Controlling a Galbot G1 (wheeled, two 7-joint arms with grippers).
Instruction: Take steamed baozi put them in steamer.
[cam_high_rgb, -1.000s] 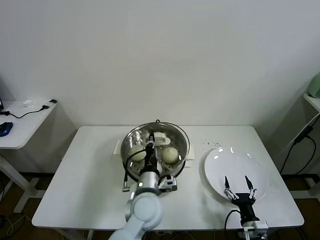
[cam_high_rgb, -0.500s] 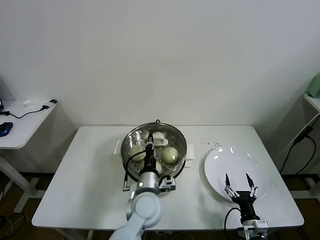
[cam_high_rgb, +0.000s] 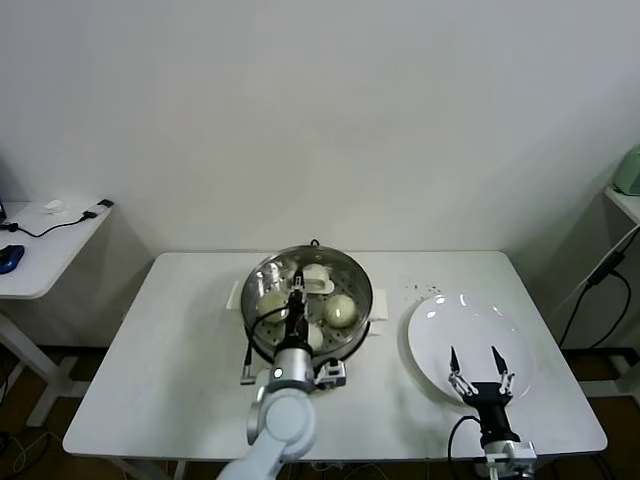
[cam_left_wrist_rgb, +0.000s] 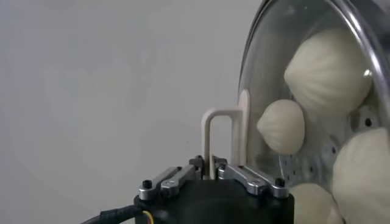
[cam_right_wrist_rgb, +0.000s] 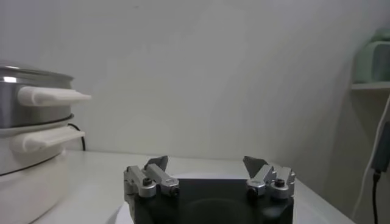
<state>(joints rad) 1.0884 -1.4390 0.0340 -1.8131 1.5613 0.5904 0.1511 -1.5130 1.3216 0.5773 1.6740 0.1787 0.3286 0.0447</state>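
The steamer (cam_high_rgb: 345, 341) stands at the middle of the table. Cream-white baozi lie inside it, one (cam_high_rgb: 341, 310) on the right and one (cam_high_rgb: 271, 304) on the left. My left gripper (cam_high_rgb: 297, 300) is shut on the white handle (cam_left_wrist_rgb: 210, 137) of the round glass lid (cam_high_rgb: 330, 275) and holds the lid over the steamer. In the left wrist view, several baozi (cam_left_wrist_rgb: 329, 64) show through the glass lid (cam_left_wrist_rgb: 286, 36). My right gripper (cam_high_rgb: 475, 362) is open and empty over the near part of the white plate (cam_high_rgb: 470, 315). The plate has no baozi on it.
Dark crumbs (cam_high_rgb: 425, 290) lie on the table behind the plate. A side desk (cam_high_rgb: 45, 250) with cables stands at the far left. The steamer's side handles (cam_right_wrist_rgb: 52, 95) show in the right wrist view, well apart from my right gripper (cam_right_wrist_rgb: 207, 163).
The glass lid in my left gripper has shifted slightly left and sits more squarely over the steamer. The right gripper has barely moved.
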